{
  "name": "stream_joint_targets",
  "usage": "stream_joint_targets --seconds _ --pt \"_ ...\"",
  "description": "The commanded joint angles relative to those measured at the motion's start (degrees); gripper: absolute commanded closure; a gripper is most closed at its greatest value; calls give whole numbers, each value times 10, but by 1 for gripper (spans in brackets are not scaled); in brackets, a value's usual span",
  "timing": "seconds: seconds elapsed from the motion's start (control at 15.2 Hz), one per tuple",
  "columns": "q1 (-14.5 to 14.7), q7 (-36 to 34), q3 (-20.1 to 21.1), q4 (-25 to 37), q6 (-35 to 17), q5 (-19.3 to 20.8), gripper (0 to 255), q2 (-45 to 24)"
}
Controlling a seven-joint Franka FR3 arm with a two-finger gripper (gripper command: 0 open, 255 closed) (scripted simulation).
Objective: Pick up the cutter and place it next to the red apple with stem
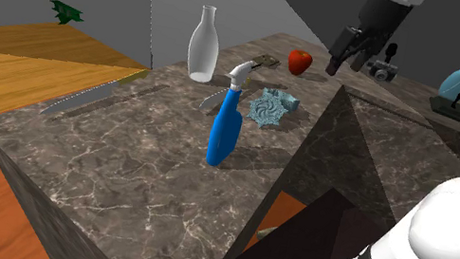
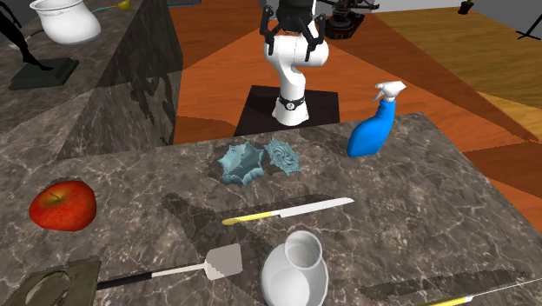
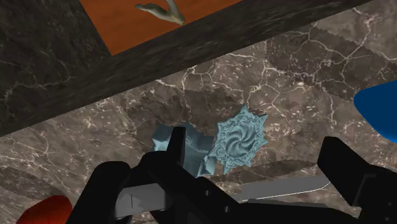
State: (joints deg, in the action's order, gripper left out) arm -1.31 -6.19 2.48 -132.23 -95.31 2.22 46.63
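Cutter (image 2: 241,163), a pale blue star, is being crowded on the counter (image 2: 417,200) by a toothed blue disc (image 2: 282,155); gripper (image 1: 344,68) is being held spread and empty above. Risk: disc being pinched instead.

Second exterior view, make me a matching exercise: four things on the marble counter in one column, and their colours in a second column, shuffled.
Things:
1. apple
2. spray bottle
3. spatula
4. vase

Colours:
A. white
B. dark handle, pale blade
C. red
D. blue

Pairs: 1-C, 2-D, 3-B, 4-A
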Motion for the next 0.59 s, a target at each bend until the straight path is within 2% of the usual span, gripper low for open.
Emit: stream_joint_targets --seconds 0.0,0.53 --pt "0 0 0 0 0 0 0 0" --pt "-43 -209 77 54 -72 -46 0 -163"
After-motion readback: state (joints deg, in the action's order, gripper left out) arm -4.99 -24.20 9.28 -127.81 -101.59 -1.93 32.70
